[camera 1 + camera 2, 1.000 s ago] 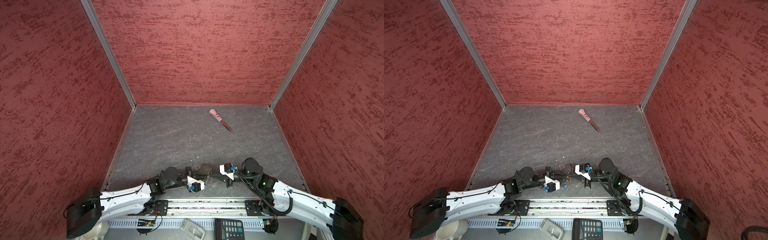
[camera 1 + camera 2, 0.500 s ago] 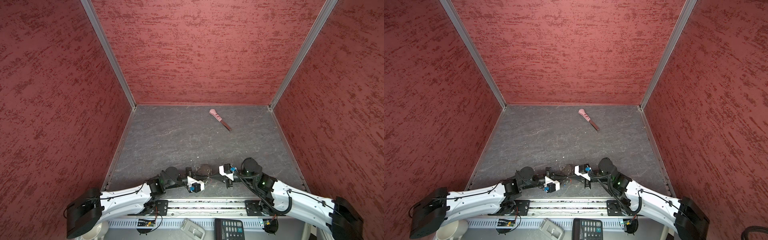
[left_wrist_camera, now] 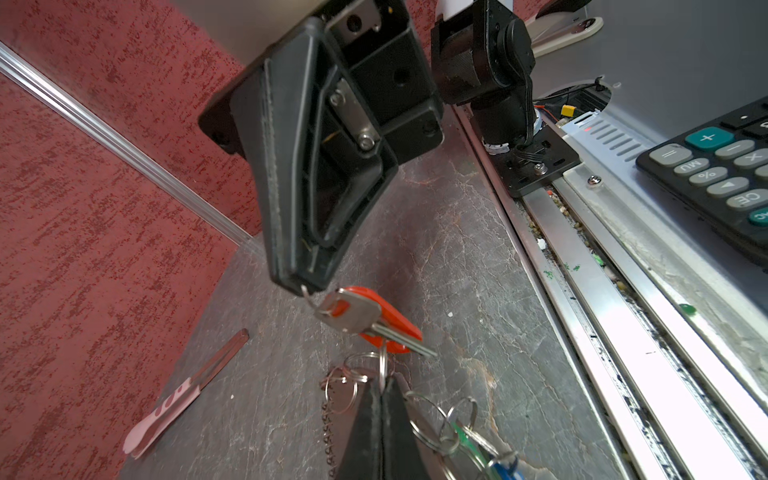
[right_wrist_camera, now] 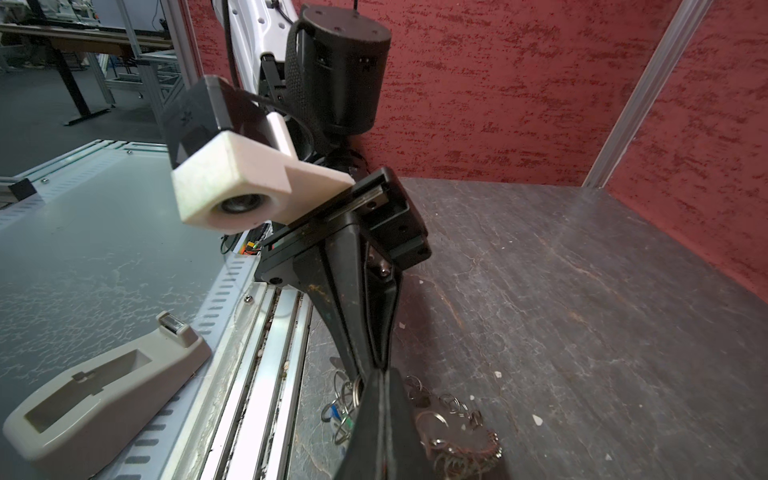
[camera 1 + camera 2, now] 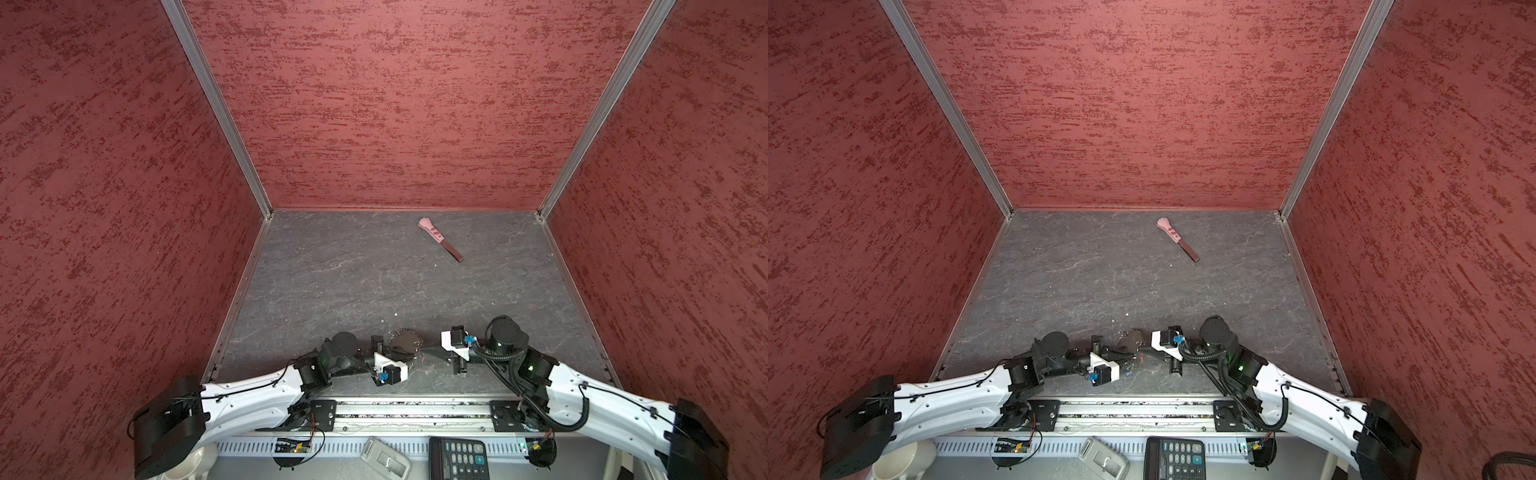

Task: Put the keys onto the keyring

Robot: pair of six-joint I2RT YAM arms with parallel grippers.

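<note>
Both top views show the arms meeting low over the near edge of the worktop point(image 5: 353, 282). The left claw point(image 5: 1133, 357) and right claw point(image 5: 1148, 355) are nearly tip to tip, and the keyring point(image 5: 1131, 340) hangs just behind them as a dark patch. It's way too small there to see what's pinched. The pink-handled tool point(image 5: 439, 239) sits well apart by the back wall and isn't in play.

The left wrist view clears it up. The left claw is clamped tight on a silver split ring point(image 3: 380, 361) of the keyring. The right claw is pinched closed on the tiny wire loop of the red-tagged key point(image 3: 357, 316), which hangs between the two tips with its blade across that ring. The green-tagged key point(image 3: 467, 440) and blue-tagged key point(image 3: 505, 465) sit just beside the left claw among more rings. They're probably on already, but I can't tell for sure.

In the right wrist view the chain point(image 4: 478, 446) hangs in the air right by the tips, and the red key is hidden behind the claws.

My guess is we're mid-threading the red one. The next move needs the key's loop worked into the ring's split while the left holds steady. It'll be fiddly, since the wire is thin and springy and there's hardly any slack.
</note>
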